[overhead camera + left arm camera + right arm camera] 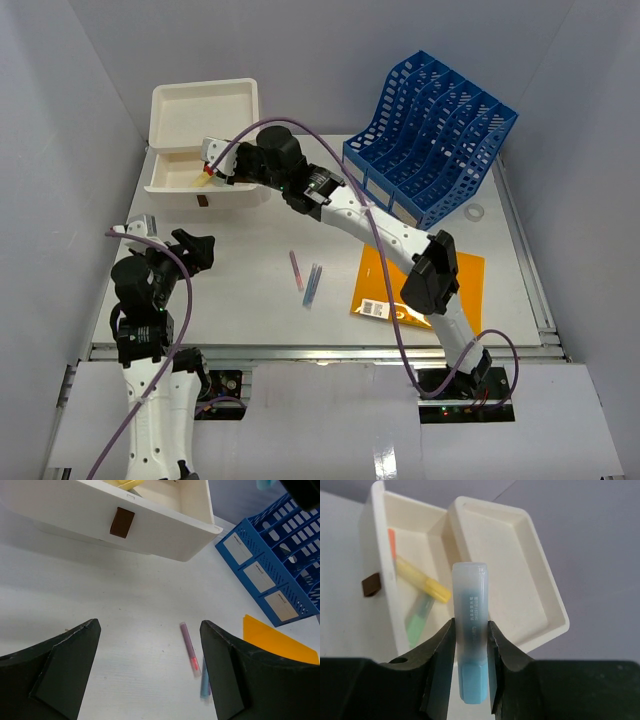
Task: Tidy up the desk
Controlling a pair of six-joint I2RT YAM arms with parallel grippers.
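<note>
- desk (240, 315): white flat top that runs from the arm bases to the far wall. It is rigid and smooth and is not a thing to grasp. Judged: small items will slide or roll on it.
- right pincer (470, 624): clamped on a blue highlighter (470, 587), with the pads across the barrel. The blue end is toward the palm and the pale end points outward. It hangs above the open drawer (382, 615) of the white box (203, 87) at the far left of the desk.
- The drawer holds a yellow marker (422, 580), a green marker (417, 620) and an orange marker (392, 542).
- Highlighter, judged: light, stiff, slick plastic. The hold looks square, with no tilt.
- left pincer (149, 625): spread wide and empty, high over bare desk near the left side, apart from everything.
- Loose at mid-desk: a pink pen (296, 269) with a blue pen (312, 284) just beside it. An orange folder (462, 280) lies to their right, partly under the right arm. A blue rack (430, 130) stands at far right.
- Pens, judged: light, thin and prone to roll, so take them across the barrel at mid-length. The folder is likely thin and floppy and lies flat, so it will be hard to pinch except at an edge.
</note>
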